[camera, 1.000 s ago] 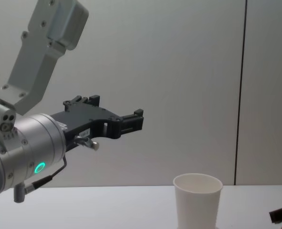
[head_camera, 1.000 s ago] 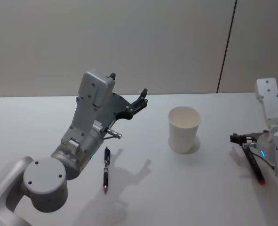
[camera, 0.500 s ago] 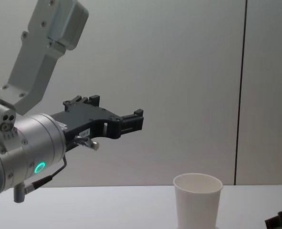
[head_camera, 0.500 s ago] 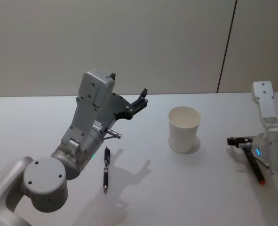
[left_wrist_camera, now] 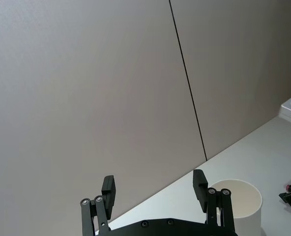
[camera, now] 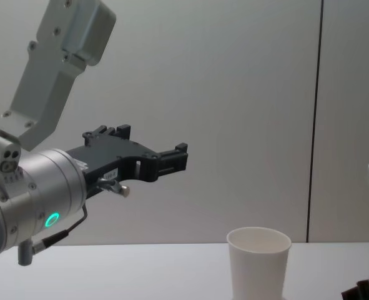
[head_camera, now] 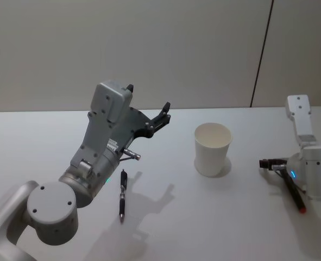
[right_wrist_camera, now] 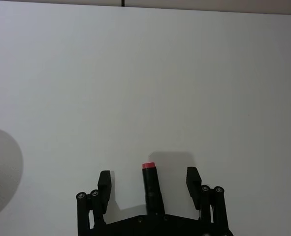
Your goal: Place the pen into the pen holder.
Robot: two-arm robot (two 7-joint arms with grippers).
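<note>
The pen holder, a white paper cup (head_camera: 212,149) (left_wrist_camera: 239,204) (camera: 258,262), stands upright on the white table. To its right lies a dark pen (head_camera: 294,191) with a red end (right_wrist_camera: 148,166). My right gripper (head_camera: 266,162) (right_wrist_camera: 148,176) is low over that pen and open, with the pen lying lengthwise between its fingers (right_wrist_camera: 104,181), apart from both. A second, black pen (head_camera: 122,194) lies on the table at the left. My left gripper (head_camera: 148,97) (left_wrist_camera: 154,182) hangs open and empty in the air, left of the cup.
The white table (head_camera: 203,228) runs back to a plain beige wall with a dark vertical seam (head_camera: 260,54). My left arm's large grey wrist (head_camera: 89,163) stands to the left of the black pen.
My right arm has shifted left towards the cup, carrying its open gripper along over the red-ended pen. The left arm, both pens and the cup have not moved.
</note>
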